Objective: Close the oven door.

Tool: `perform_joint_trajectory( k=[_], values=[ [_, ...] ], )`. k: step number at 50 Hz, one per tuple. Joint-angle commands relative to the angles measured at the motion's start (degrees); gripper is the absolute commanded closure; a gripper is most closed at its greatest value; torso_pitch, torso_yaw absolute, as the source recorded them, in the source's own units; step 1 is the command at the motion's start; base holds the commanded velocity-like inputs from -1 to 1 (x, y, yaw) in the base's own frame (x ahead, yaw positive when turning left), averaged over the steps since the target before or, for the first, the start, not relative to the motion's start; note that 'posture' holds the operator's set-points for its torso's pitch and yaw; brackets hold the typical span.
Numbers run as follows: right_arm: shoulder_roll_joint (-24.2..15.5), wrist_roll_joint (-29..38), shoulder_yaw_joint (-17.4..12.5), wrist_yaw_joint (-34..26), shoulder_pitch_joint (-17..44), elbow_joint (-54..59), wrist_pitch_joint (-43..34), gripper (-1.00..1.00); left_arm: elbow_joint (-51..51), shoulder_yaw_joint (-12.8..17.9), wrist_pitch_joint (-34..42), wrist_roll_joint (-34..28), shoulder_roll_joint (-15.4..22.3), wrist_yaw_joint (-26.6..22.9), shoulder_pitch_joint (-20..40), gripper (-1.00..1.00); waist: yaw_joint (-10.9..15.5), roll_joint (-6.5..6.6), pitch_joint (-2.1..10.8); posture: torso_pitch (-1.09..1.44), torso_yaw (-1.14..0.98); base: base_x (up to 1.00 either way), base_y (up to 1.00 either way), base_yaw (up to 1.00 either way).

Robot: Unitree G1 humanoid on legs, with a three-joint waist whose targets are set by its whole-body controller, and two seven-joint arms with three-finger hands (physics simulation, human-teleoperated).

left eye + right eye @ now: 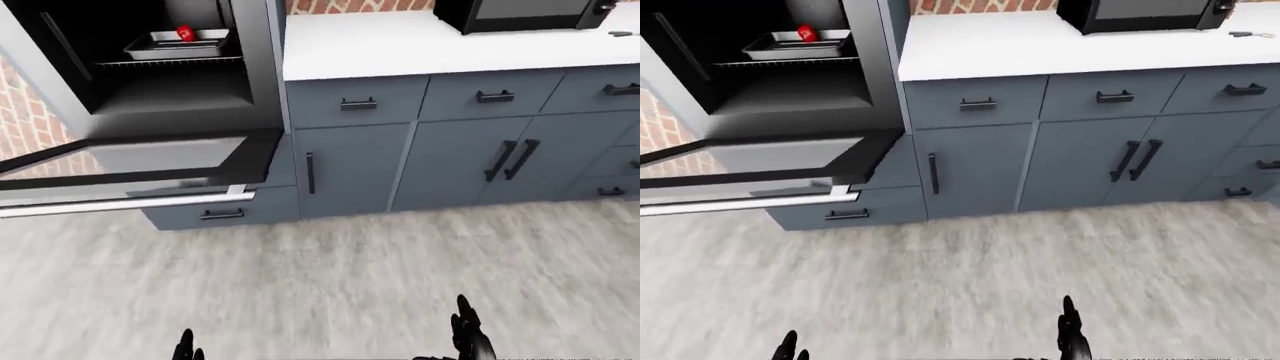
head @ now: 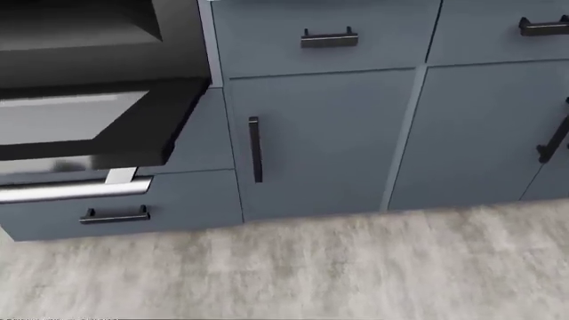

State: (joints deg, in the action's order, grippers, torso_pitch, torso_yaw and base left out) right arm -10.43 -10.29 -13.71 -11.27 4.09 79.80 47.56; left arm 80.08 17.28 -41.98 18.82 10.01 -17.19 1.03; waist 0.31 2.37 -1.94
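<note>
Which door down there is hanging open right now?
Only the oven door, at the left-eye view's left, folded down flat with its silver handle outward; the blue cabinet doors are shut.

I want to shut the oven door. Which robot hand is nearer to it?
Probably the left hand. The open oven door and its silver handle sit at the view's left, on that hand's side. The right hand is low on the right. Neither touches it yet.
</note>
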Motion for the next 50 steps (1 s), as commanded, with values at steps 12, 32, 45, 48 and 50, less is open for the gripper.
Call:
perform_joint_trajectory(
  k=[12, 32, 45, 48, 50],
  values=[
    [-1.24, -0.68, -0.59, 0.72, 0.5, -1.29, 1.81, -1.0, -0.8, -0.06, -1.05, -0.11, 0.02, -0.55, 0.47, -1.0, -1.14, -6.0, 0.49, 0.0, 0.0, 0.0, 0.2, 0.0],
    [-1.25, -0.25, -0.44, 1.06, 0.43, -1.25, 1.94, -1.0, -0.79, -0.13, -0.95, 0.03, 0.04, -0.67, 0.53, -1.0, -0.21, -0.77, 0.39, 0.0, 0.0, 0.0, 0.2, 0.0],
    [-1.17, -0.64, -0.59, 0.65, 0.61, -1.33, 1.52, -1.0, -0.85, -0.19, -0.92, 0.07, -0.04, -0.6, 0.58, -1.0, -1.44, -5.92, 0.75, 0.0, 0.0, 0.0, 0.2, 0.0],
    [-1.23, -0.74, -0.59, 0.57, 0.71, -1.34, 1.48, -1.0, -0.85, -0.2, -1.03, 0.13, -0.07, -0.6, 0.5, -1.0, -1.15, -4.95, 0.57, 0.0, 0.0, 0.0, 0.2, 0.0],
    [-1.27, -0.79, -0.59, 0.49, 0.68, -1.35, 1.45, -1.0, -0.87, -0.27, -1.11, 0.13, -0.14, -0.5, 0.47, -1.0, -1.02, -3.76, 0.26, 0.0, 0.0, 0.0, 0.21, 0.0]
  ],
)
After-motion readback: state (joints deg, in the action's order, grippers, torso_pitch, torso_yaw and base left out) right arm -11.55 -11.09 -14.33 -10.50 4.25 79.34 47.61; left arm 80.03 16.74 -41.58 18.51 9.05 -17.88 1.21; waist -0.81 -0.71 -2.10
